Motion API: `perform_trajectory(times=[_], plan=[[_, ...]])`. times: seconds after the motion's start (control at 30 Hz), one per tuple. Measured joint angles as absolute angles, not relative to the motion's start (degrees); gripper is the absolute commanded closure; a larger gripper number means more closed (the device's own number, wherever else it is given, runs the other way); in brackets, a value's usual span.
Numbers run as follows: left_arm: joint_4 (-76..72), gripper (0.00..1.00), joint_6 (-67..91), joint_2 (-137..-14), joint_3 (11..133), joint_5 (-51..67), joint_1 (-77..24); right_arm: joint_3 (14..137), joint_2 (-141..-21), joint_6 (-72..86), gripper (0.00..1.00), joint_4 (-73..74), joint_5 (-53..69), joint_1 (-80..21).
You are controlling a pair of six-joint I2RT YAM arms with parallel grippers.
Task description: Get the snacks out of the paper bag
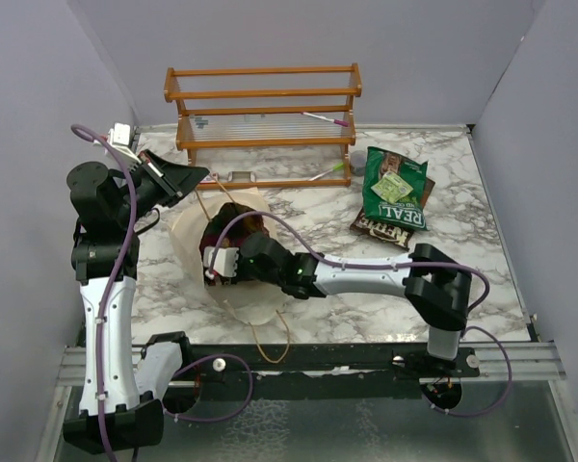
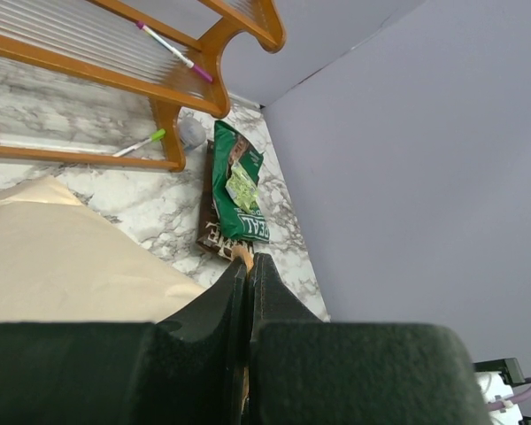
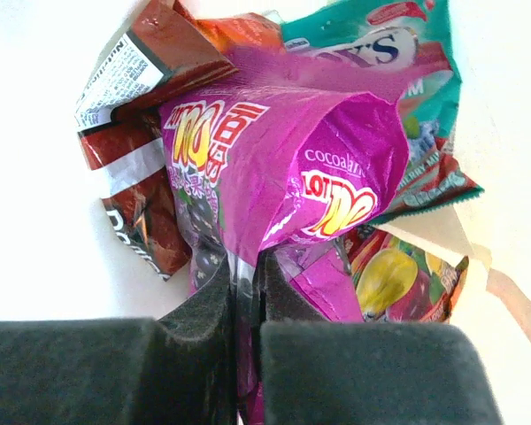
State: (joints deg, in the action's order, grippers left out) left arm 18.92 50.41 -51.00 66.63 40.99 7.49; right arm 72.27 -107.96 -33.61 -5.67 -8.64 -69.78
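The right tool (image 3: pixel 246 266) reaches into the paper bag (image 1: pixel 187 241) on the counter (image 1: pixel 482 221). It is pinched shut on a purple packet (image 3: pixel 292 168), and a brown packet (image 3: pixel 137 204) and a teal packet (image 3: pixel 372 53) are crowded around it. The left tool (image 2: pixel 250 266) is closed on the bag's tan cord handle (image 2: pixel 242 254). A green packet (image 1: pixel 414 207) with a small light green packet (image 1: pixel 393 188) on top lies well right of the bag, near the wooden rack (image 1: pixel 260 96).

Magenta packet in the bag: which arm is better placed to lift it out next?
Right. The right hand is shut on the magenta packet inside the paper bag; the left hand is shut at the bag's edge, apparently steadying it.
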Motion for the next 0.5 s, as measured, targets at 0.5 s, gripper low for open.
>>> perform_trajectory(times=[0.5], plan=[[18.4,1.0,50.4,-52.7,66.7,41.0,7.5,71.5,-91.2,-17.5,0.99,6.3,-0.6,-69.4]])
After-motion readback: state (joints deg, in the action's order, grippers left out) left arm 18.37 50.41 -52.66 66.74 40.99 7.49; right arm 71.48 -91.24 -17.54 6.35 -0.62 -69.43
